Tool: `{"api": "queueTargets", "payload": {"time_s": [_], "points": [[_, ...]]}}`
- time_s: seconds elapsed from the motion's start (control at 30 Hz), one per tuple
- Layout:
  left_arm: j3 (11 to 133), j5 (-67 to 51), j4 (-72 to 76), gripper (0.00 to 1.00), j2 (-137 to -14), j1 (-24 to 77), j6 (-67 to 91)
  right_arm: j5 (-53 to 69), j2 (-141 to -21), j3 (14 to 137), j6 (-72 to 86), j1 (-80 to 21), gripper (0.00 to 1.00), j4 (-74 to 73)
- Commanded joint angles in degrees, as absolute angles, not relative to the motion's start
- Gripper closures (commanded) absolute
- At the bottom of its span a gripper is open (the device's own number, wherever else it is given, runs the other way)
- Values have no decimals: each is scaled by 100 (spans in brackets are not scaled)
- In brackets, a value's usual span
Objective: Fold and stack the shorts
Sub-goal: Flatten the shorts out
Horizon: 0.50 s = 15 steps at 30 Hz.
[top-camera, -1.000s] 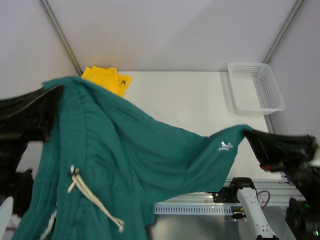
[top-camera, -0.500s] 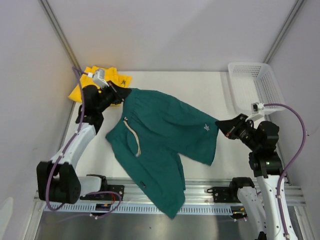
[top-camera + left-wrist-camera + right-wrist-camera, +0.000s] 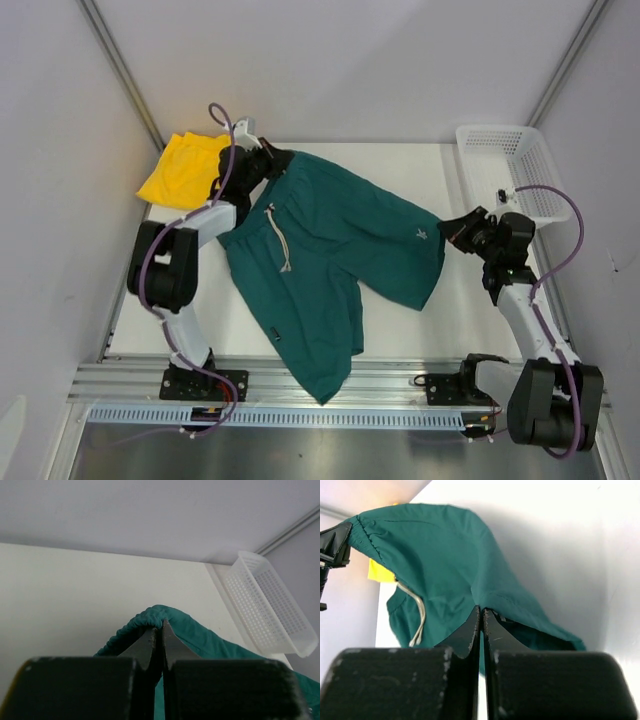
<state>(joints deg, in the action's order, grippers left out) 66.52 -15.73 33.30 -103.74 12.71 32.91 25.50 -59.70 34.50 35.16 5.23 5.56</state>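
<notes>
The dark teal green shorts [image 3: 330, 260] with a white drawstring are held spread out above the table, one leg hanging past the front edge. My left gripper [image 3: 276, 160] is shut on the waistband at its far corner; the left wrist view shows the jaws pinching the gathered band [image 3: 150, 620]. My right gripper [image 3: 450, 228] is shut on the hem of the right leg [image 3: 520, 605]. The bright yellow shorts [image 3: 185, 168] lie at the far left corner, partly behind the left arm.
A white mesh basket [image 3: 510, 175] stands at the far right of the table and also shows in the left wrist view [image 3: 265, 605]. A metal rail [image 3: 330, 390] runs along the table's front edge. Walls close in the back and sides.
Both grippers have carried the teal shorts down from close to the camera and away toward the back of the table; the fabric now is held spread out above the table.
</notes>
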Motion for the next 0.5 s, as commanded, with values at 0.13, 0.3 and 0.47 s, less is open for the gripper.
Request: {"api": "queueTargets", "payload": {"time_s": [0.13,0.3,0.47], "points": [[8506,-1328,4262,100,-11775,1450,3032,2101,-6898,3717,3489,861,100,1977],[10102,-1108,4272,88,-13197,1459,3382,1925,-8030,4025,3717,1037,100,2512],[11485,-696,3132,1,-13649,1503,3280,1512,-8657,4719,3683,1046,42,2287]]}}
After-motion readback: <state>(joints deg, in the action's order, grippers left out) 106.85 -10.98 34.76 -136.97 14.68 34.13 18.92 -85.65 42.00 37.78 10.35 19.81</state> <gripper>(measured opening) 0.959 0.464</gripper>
